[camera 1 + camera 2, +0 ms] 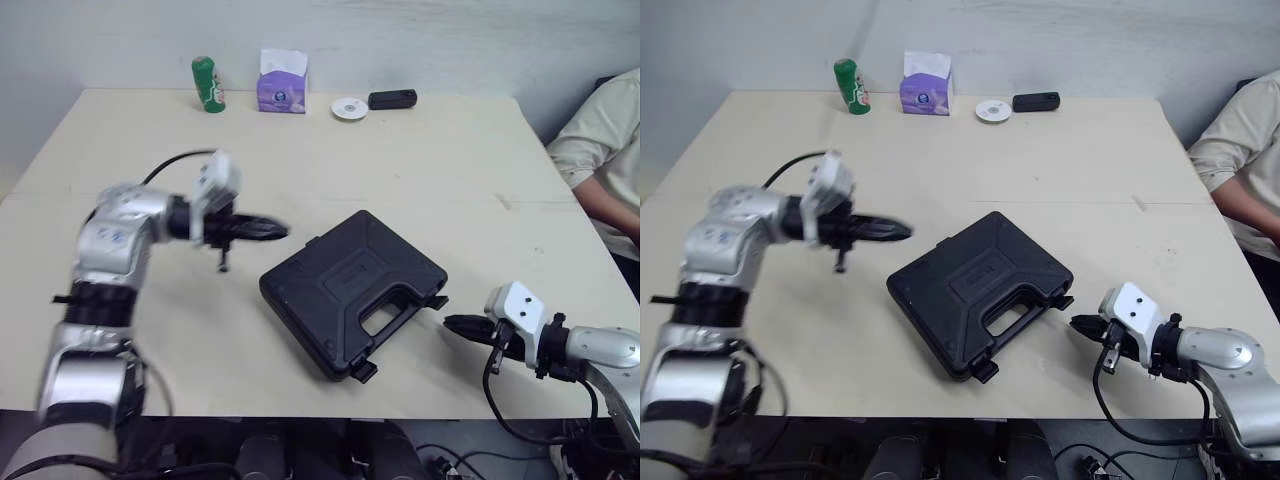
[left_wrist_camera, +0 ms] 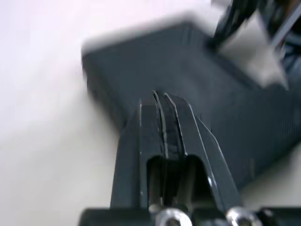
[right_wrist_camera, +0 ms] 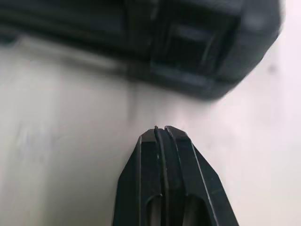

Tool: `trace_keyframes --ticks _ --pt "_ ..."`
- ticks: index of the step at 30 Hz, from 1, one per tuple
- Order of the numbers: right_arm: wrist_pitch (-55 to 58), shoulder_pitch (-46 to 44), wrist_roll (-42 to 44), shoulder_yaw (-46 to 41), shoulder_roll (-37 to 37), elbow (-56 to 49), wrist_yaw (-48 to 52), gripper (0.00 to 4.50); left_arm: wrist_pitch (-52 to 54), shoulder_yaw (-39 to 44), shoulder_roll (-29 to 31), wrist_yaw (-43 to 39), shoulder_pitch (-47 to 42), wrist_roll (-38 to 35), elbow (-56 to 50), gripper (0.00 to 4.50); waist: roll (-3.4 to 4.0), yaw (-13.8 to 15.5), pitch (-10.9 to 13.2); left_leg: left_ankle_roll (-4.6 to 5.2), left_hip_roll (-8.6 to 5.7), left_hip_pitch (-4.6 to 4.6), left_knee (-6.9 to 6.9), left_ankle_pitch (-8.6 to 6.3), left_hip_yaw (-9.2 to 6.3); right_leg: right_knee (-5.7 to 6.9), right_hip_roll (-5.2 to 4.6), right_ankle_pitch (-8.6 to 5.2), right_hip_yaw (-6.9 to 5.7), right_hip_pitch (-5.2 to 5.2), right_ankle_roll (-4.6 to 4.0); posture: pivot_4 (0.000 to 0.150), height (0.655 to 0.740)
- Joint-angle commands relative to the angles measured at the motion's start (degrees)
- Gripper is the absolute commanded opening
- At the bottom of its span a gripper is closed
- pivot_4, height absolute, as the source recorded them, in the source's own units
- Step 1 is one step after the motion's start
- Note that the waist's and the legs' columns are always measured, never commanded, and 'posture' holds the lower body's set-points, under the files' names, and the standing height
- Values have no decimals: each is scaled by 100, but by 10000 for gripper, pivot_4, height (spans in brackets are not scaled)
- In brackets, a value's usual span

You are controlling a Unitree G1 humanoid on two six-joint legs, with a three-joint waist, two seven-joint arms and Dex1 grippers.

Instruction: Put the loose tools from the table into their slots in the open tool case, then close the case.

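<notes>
Left eye view, closed tool case [image 1: 352, 290] on table [image 1: 450, 150], left pincer [image 1: 281, 230] clenched, right pincer [image 1: 449, 322] clenched, both empty

One counter [image 1: 420, 170] carries one black tool case [image 1: 352, 292], one green can [image 1: 208, 84], one purple tissue box [image 1: 282, 82], one white disc [image 1: 349, 108] and one small black device [image 1: 392, 99]. Two pincers appear, the left pincer [image 1: 275, 230] and the right pincer [image 1: 452, 324], and one person [image 1: 605, 140].

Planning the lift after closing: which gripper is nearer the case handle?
Right. The right gripper sits on the handle side of the closed tool case, just off its edge. The left gripper is by the opposite, hinge-side edge.
</notes>
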Motion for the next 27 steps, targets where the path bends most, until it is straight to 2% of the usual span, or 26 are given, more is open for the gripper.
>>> trace_keyframes --ticks 1,4,8,13,19,27 --pt "192 -128 114 -53 133 -209 -290 0 -382 -428 -585 227 -349 204 321 340 0 -14 0 0 0 0 0 0 2 0 1 0 1 -1 0 1500 7316" --pt "271 -293 62 111 247 -204 -441 0 -933 -742 -1284 450 -772 514 1137 340 0 -18 0 -1 1 0 3 1 7 2 19 0 4 -4 0 1500 7316" --pt "309 -370 29 246 337 -246 -560 0 -1734 -1332 -1932 461 -1122 1101 2125 340 0 -10 0 -1 1 -2 7 0 6 -5 17 0 5 -6 0 1500 7316" --pt "306 -285 34 304 366 -386 -671 0 -2489 -1664 -2446 354 -1374 1524 3088 340 0 -14 0 2 0 -4 7 -1 6 -12 13 0 2 -7 0 1500 7316" --pt "338 -179 73 282 375 -540 -801 0 -3051 -1894 -2705 395 -1506 1997 3835 340 1 -5 -1 6 1 -4 9 -3 3 -21 -3 0 1 -8 -1 1500 7316" --pt "400 -283 141 221 372 -687 -924 0 -4266 -2673 -2510 649 -1248 3104 4320 340 -4 -6 -21 14 2 4 13 -8 -1 -24 -9 0 0 2 -1 1500 7316"
